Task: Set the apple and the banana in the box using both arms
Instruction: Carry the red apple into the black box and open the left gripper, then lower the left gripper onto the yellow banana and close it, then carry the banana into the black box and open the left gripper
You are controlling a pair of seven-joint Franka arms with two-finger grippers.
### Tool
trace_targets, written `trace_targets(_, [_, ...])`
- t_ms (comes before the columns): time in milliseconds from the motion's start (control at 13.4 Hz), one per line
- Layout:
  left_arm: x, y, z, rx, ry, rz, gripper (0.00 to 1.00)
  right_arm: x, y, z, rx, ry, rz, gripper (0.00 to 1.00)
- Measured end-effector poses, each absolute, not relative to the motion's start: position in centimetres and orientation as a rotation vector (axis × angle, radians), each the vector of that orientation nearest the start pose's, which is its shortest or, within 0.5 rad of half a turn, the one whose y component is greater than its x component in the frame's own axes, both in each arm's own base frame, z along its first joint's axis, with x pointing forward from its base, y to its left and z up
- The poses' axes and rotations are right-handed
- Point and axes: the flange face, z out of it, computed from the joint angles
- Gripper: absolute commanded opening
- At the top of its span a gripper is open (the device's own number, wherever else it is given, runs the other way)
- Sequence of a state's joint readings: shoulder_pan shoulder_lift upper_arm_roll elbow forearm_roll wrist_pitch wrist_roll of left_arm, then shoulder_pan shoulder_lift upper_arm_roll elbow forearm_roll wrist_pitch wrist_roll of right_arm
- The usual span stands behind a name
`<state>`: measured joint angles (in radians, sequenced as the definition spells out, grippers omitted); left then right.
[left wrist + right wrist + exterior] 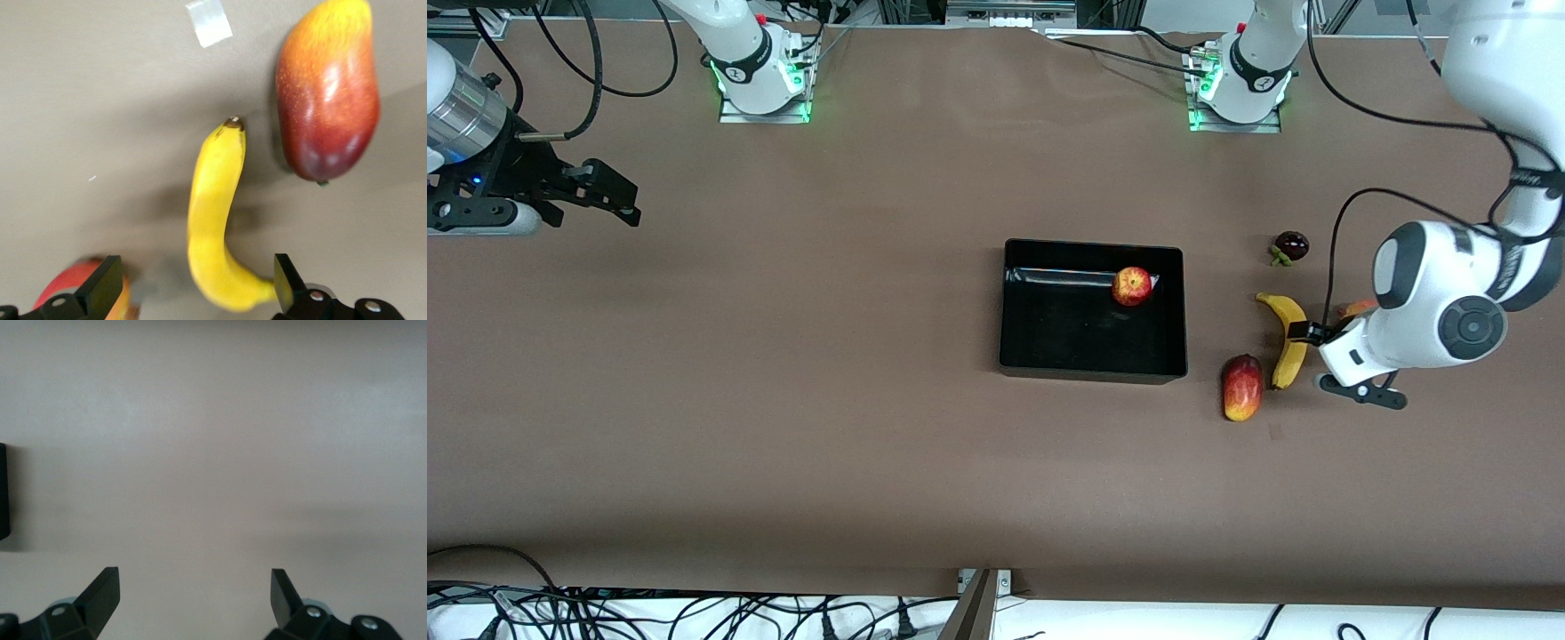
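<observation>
Nearest the front camera, the mango-like fruit (pixel 1242 388) lies just beside the banana (pixel 1288 339), whose long axis runs from near to far. The left gripper (pixel 193 283) hangs wide open, empty, over the banana. The apple (pixel 1131 286) sits in the box (pixel 1092 366). The right gripper (pixel 609 197) waits open over bare table.

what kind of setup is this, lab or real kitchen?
Most likely a robotics lab bench, not a kitchen. Two arm bases are bolted along one edge of a bare brown table, loose cables trail over its edges, and the only props are a black box, an apple, a banana and other fruit.
</observation>
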<state>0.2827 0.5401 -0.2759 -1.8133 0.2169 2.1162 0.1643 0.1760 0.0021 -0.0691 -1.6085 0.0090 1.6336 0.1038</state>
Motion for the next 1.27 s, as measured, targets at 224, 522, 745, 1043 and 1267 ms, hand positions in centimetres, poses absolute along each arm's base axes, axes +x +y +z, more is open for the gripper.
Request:
trace_targets(224, [60.9, 2.2, 19.5, -3.100, 0.487, 0.365, 0.09, 56.1, 6.2, 61.6, -3.128, -0.007, -0.062, 1.00])
trace_targets(522, [60.6, 2.8, 18.7, -3.098, 0.567, 0.386, 0.00, 55.9, 7.4, 61.8, -3.128, -0.040, -0.061, 1.00])
trace_targets(745, [60.5, 3.4, 18.5, -3.103, 0.559, 0.393, 0.00, 55.5, 7.4, 61.5, -3.133, -0.042, 0.002, 1.00])
trace_targets(1043, [61.4, 3.8, 21.8, -3.083, 0.548, 0.474, 0.00, 55.4, 7.5, 61.4, -3.134, -0.044, 0.014, 1.00])
trace_targets(1267, [63.6, 2.9, 30.8, -3.039, 0.513, 0.563, 0.00, 55.4, 7.2, 61.4, -3.134, -0.037, 0.016, 1.00])
